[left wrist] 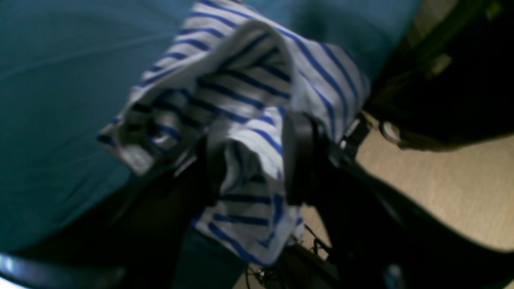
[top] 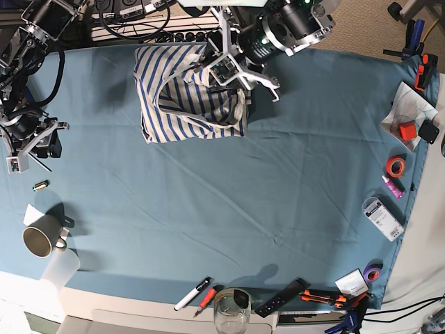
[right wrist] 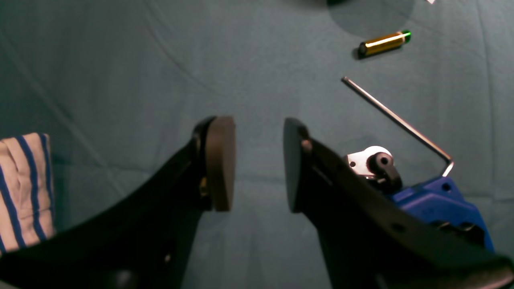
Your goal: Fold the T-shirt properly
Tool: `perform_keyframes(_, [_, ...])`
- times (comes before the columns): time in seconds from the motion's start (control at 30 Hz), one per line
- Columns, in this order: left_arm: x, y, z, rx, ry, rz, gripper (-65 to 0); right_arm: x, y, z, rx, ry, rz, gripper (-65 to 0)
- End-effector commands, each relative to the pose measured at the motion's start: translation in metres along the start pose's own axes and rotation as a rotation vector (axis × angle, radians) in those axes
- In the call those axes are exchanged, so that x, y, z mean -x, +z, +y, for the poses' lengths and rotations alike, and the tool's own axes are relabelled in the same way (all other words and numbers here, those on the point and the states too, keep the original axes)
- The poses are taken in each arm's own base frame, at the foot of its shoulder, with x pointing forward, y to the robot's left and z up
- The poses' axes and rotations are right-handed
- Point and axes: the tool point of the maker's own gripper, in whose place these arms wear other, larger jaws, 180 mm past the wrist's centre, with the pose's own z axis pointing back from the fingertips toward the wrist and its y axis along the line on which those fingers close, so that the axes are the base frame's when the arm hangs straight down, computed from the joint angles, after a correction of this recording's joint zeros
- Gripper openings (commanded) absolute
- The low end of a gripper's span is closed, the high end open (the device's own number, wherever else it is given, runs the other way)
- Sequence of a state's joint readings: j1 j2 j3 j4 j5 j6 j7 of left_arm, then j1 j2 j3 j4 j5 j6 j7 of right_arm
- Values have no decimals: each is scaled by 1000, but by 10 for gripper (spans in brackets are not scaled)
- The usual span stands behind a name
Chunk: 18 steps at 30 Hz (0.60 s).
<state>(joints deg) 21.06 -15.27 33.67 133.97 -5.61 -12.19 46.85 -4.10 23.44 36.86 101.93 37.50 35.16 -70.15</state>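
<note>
The T-shirt (top: 182,104), white with thin blue stripes, lies bunched at the back of the teal table cloth (top: 229,209). My left gripper (top: 222,69) is around its upper right part, not yet holding it. In the left wrist view a fold of the T-shirt (left wrist: 241,84) is between the two black fingers, with my left gripper (left wrist: 255,156) part open around it. My right gripper (top: 28,142) is far off at the table's left edge. In its wrist view my right gripper (right wrist: 259,164) stands open over bare cloth with nothing between the pads.
Beside the right gripper lie a battery (right wrist: 383,43), a hex key (right wrist: 397,120) and a blue tool (right wrist: 437,200); a striped scrap (right wrist: 24,192) shows at that view's left edge. A mug (top: 40,240), a marker (top: 192,293), a glass (top: 231,309) and tape rolls (top: 396,165) line the edges.
</note>
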Motion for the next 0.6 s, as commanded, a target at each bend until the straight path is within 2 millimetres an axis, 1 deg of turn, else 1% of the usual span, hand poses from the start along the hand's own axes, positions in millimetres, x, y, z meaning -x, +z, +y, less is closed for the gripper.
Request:
perform_keyframes(0.0, [-10,3,-3,9,4,-40,-405,-16,5,-5,10,15,-50,-445])
perform_keyframes(0.23, [-8,3,-5,20,-7,-26,-405,-16,5,-5,10,15,-50,-445])
perform_keyframes(0.33, [2,-2,-6,30,-5,5,-405,-16,5,-5,10,15,-50,-445])
perform_keyframes(0.43, [5,-3,-7,36,1,20,-406,-16,5,-5,10,15,-50,-445])
perform_keyframes(0.47, [5,-3,-9,44,8,17,-415,-17,5,-5,10,15,-50,-445])
perform_keyframes(0.5, [4,-3,-10,52,14,13,-441,-17,5,-5,10,15,-51,-445])
perform_keyframes(0.57, [4,-3,-11,56,17,11,-514,-17,5,-5,10,15,-51,-445])
